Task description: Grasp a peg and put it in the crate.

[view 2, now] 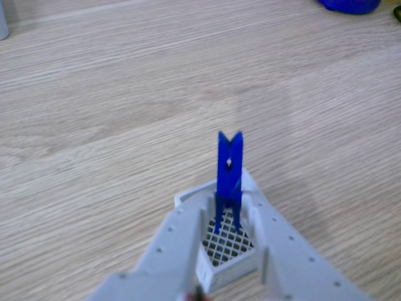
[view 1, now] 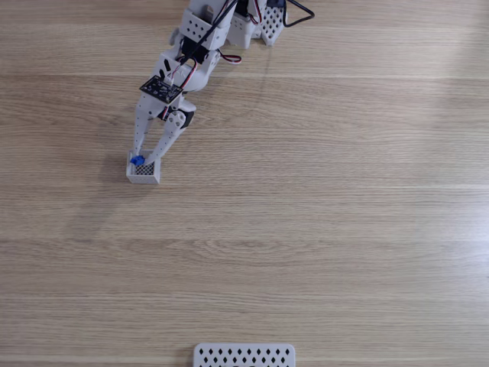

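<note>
The crate [view 1: 145,176], a small white box with a mesh bottom, sits on the wooden table at the left in the fixed view. The bright blue peg [view 1: 137,160] stands in it. In the other view the peg [view 2: 229,169] stands nearly upright, its lower end on the mesh of the crate [view 2: 229,266] and its forked top well above the rim. My gripper [view 1: 144,159] reaches down from the top of the fixed view. Its white fingers [view 2: 182,244] still have the peg between their tips with no clear gap on each side; my gripper [view 2: 227,204] is only starting to open.
A flat white panel with diamond holes [view 1: 244,355] lies at the bottom edge of the fixed view. The arm's base [view 1: 252,19] is at the top. A blue object [view 2: 351,5] sits at the far right of the table in the other view.
</note>
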### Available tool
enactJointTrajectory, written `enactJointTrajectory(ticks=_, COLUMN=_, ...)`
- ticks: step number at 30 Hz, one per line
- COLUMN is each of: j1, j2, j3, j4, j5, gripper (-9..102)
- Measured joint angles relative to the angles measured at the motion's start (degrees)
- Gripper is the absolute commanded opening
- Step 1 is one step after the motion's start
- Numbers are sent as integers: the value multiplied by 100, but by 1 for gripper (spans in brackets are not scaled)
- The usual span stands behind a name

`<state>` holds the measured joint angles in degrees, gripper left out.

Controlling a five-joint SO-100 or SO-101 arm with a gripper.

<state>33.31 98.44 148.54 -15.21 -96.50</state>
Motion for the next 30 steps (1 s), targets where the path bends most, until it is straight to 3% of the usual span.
enactJointTrajectory(ticks=6, j1=97, j2=0, j3=0, j4=0, j5=0, gripper=17)
enactJointTrajectory(ticks=9, j1=123, j2=0, j3=0, j4=0, j5=0, gripper=12)
enactJointTrajectory(ticks=13, j1=88, j2=0, j3=0, j4=0, j5=0, gripper=-3)
enactJointTrajectory(ticks=18, j1=88, j2=220, j3=0, j4=448, j5=0, gripper=0)
enactJointTrajectory(ticks=23, j1=53, j2=1011, j3=0, j4=1670, j5=0, gripper=-1)
enactJointTrajectory(ticks=30, j1=-281, j2=2769, j3=0, j4=4368, j5=0, gripper=-1)
